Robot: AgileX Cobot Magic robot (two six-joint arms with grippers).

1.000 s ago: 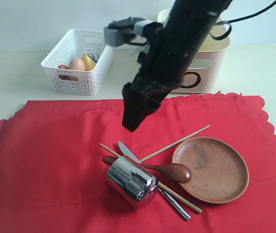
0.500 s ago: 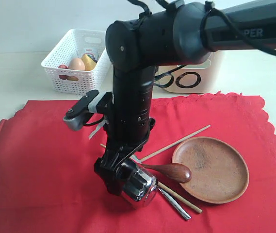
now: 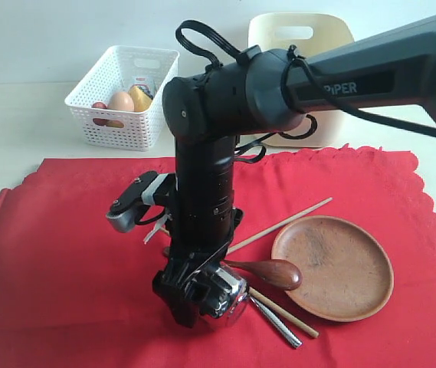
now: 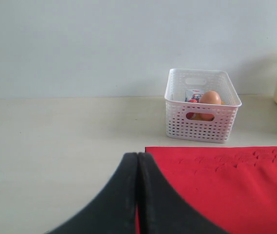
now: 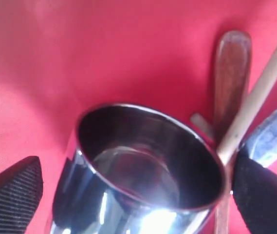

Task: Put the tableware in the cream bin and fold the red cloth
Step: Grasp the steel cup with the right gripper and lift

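Observation:
The shiny steel cup (image 3: 224, 295) lies on its side on the red cloth (image 3: 64, 261). My right gripper (image 3: 200, 295) has come down over it and stands open, one finger on each side of the cup (image 5: 143, 170), neither pad (image 5: 12, 195) pressing its wall. Beside the cup lie the dark wooden spoon (image 3: 267, 271), the chopsticks (image 3: 286, 222) and the metal knife (image 3: 279, 323), with the round brown plate (image 3: 332, 267) to their right. The cream bin (image 3: 300, 34) stands behind the cloth. My left gripper (image 4: 138, 158) is shut and empty, off the cloth's corner.
A white lattice basket (image 3: 122, 96) with an egg and other food stands at the back left, beyond the cloth's edge. My right arm reaches across from the upper right and hides part of the cream bin and the cloth's middle.
My right arm swung down from above the cloth's middle to the steel cup, and its open fingers now straddle it. The cup and the other tableware have not moved.

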